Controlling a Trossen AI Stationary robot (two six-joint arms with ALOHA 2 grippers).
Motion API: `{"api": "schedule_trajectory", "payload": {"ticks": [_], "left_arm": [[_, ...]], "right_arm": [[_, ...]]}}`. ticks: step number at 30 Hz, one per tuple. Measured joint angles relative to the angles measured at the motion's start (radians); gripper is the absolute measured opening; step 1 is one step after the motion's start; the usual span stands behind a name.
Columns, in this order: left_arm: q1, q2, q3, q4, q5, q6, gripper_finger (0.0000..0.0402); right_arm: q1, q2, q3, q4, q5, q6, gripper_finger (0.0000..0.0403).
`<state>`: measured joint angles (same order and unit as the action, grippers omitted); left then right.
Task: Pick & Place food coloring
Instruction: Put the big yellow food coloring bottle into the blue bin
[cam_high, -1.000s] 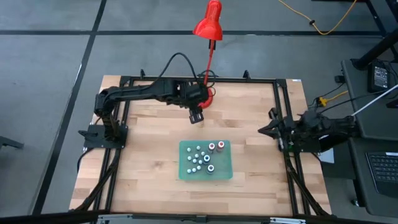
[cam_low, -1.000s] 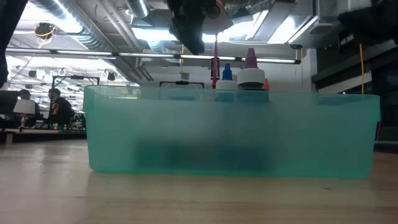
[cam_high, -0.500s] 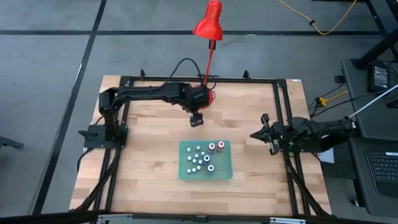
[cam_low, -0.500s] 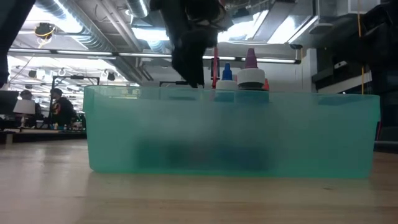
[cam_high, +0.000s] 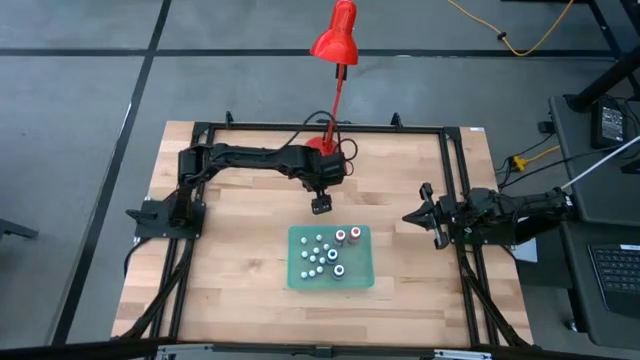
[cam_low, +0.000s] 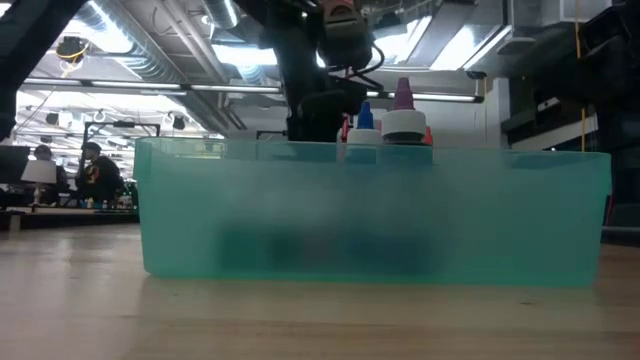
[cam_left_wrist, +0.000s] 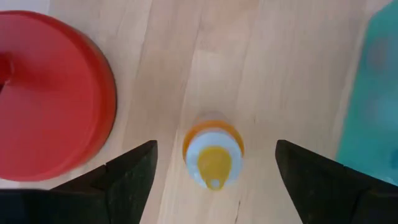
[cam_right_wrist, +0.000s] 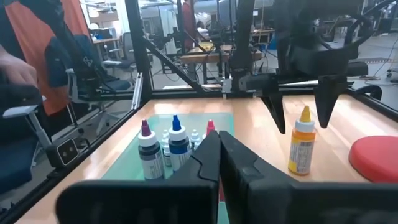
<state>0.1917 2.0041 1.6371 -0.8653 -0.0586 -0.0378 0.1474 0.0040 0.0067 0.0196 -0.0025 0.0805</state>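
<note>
An orange, yellow-tipped food coloring bottle (cam_left_wrist: 213, 155) stands upright on its base on the bare wood, between the red lamp base (cam_left_wrist: 50, 93) and the green tray (cam_high: 331, 256). My left gripper (cam_high: 320, 205) points down over it, open. One finger (cam_left_wrist: 134, 171) stands on either side of the bottle (cam_right_wrist: 301, 149) without touching it. Several more small bottles (cam_high: 325, 252) stand in the tray, among them a purple-tipped (cam_right_wrist: 149, 155) and a blue-tipped one (cam_right_wrist: 177, 146). My right gripper (cam_high: 408, 216) waits shut at the table's right side.
The red desk lamp (cam_high: 335, 45) rises from its round base (cam_right_wrist: 376, 155) just beyond the orange bottle. A black frame (cam_high: 300, 128) runs around the wooden table. In the low view the tray's front wall (cam_low: 370, 215) hides the bottles' lower parts. People sit in the room behind.
My left gripper has come down and toward the table's near edge, from beside the lamp base to a place over the orange bottle just beyond the tray. My right arm has settled a little lower at the right edge. The bottles have kept still.
</note>
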Motion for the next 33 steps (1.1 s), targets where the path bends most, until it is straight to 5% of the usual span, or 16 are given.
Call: {"api": "schedule_trajectory", "payload": {"ticks": [7,20,26,33], "left_arm": [[0.003,0.011,0.0,0.038,-0.002,0.0,0.0288],[0.014,0.009,0.0,0.013,0.018,-0.029,0.0115],[0.008,0.007,0.036,-0.037,0.018,-0.055,0.0114],[-0.048,0.003,0.297,-0.211,0.0,-0.059,0.0114]], "right_arm": [[0.0,0.0,0.0,0.0,-0.007,0.019,0.001],[0.0,0.0,0.0,-0.001,-0.011,0.018,0.0011],[0.0,0.0,0.0,-0.001,-0.019,0.019,0.0012],[0.0,0.0,0.0,-0.001,-0.018,0.018,0.0012]]}}
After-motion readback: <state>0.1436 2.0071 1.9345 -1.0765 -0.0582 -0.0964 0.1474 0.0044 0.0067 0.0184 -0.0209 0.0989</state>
